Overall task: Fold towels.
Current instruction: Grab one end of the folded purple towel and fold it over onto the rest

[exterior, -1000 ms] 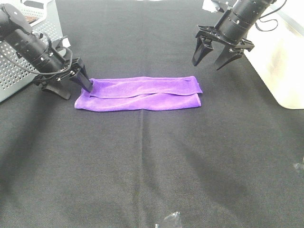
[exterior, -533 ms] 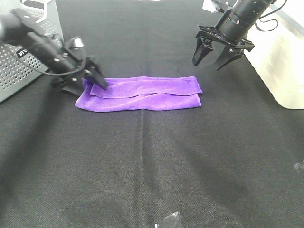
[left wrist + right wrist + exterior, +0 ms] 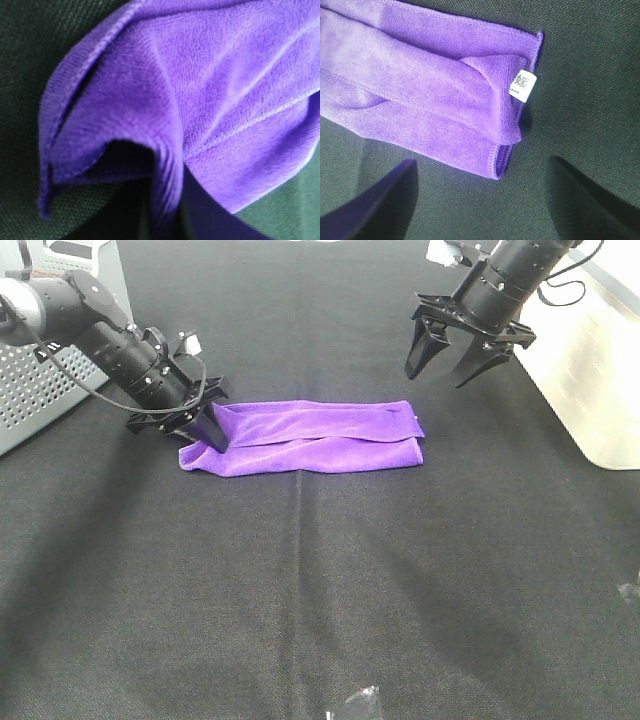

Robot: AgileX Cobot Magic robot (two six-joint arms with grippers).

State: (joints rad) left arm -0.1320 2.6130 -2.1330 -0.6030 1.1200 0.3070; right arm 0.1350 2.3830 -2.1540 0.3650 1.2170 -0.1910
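Cloth (image 3: 300, 620), black and woven, covers the whole work surface. A white smooth-sided bin (image 3: 590, 370) stands at the right edge of the frame and a grey perforated basket (image 3: 40, 390) at the upper left. A purple microfibre towel (image 3: 320, 437), folded lengthwise into a long narrow band, lies flat across the upper middle of the frame, between the two arms. The left gripper (image 3: 207, 428) reaches in from the upper left and is clamped on the towel's left end. That end is bunched and raised slightly off the cloth, and the left wrist view shows it curled over in loose layers. The right gripper (image 3: 452, 358) hangs in the upper right of the frame, above and beyond the towel's right end, with its jaws spread wide and touching nothing. In the right wrist view a small white label (image 3: 522, 86) with dark print sticks out of the towel's folded right-end corner.
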